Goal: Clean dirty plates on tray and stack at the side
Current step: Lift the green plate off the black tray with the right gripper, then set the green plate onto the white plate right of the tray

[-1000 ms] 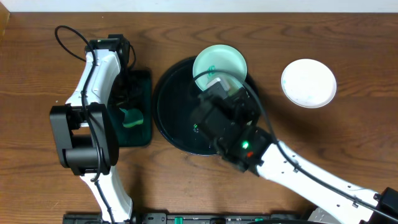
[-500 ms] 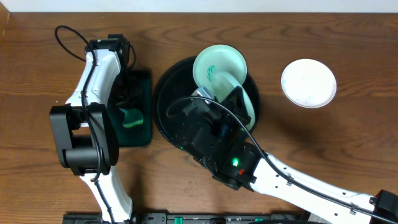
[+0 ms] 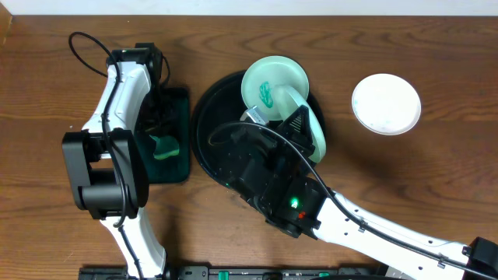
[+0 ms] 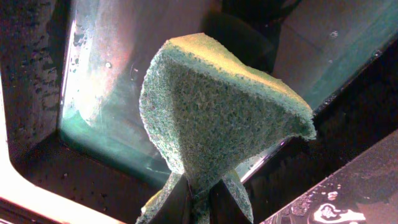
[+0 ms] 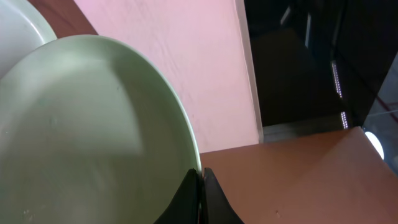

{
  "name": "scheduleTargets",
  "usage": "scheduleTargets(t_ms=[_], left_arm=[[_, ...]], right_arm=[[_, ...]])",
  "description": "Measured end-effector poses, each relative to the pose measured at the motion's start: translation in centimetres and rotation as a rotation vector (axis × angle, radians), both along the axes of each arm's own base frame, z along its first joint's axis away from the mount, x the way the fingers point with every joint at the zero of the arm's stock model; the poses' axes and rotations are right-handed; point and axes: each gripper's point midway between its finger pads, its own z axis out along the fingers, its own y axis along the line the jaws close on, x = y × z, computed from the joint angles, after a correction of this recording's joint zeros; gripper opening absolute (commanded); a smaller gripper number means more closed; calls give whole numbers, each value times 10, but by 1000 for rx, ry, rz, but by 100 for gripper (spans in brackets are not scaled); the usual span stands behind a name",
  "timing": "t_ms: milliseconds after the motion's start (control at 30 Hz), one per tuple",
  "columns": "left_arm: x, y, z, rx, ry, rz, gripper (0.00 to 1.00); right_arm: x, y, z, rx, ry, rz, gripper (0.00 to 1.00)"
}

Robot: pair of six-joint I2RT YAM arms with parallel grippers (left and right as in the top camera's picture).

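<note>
Over the tray (image 3: 204,128), your right arm (image 3: 272,183) hides most of the held plate (image 3: 317,134). Only a pale turquoise sliver shows, tipped up on edge. Your right gripper (image 5: 200,182) pinches its rim, jaws nearly closed. The smeared plate (image 3: 272,84) lies at the tray's far edge, and the white plate (image 3: 386,103) sits apart on the table (image 3: 451,47). Your left gripper (image 4: 199,194) clamps a sponge (image 4: 217,112).

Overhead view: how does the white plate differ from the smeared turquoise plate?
The white plate looks clean; the smeared turquoise plate has a teal-green smear in its middle. The white plate lies on bare tabletop right of the black tray; the turquoise one sits at the tray's far edge. Both are round and similar in size.
</note>
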Motion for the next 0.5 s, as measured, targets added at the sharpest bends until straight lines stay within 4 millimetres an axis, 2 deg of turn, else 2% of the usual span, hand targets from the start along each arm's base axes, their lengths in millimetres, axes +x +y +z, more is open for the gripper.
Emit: scheduleTargets(t_ms=[200,400,500], left_arm=[[0,0,0,0,0,0,7],[-1,0,0,0,5,0,7],[-3,0,1,0,14,0,7]], right_arm=[[3,6,-4,54,9,29,1],[4,26,-29,183,118,140,1],[13,18,-35,241,131,119,1]])
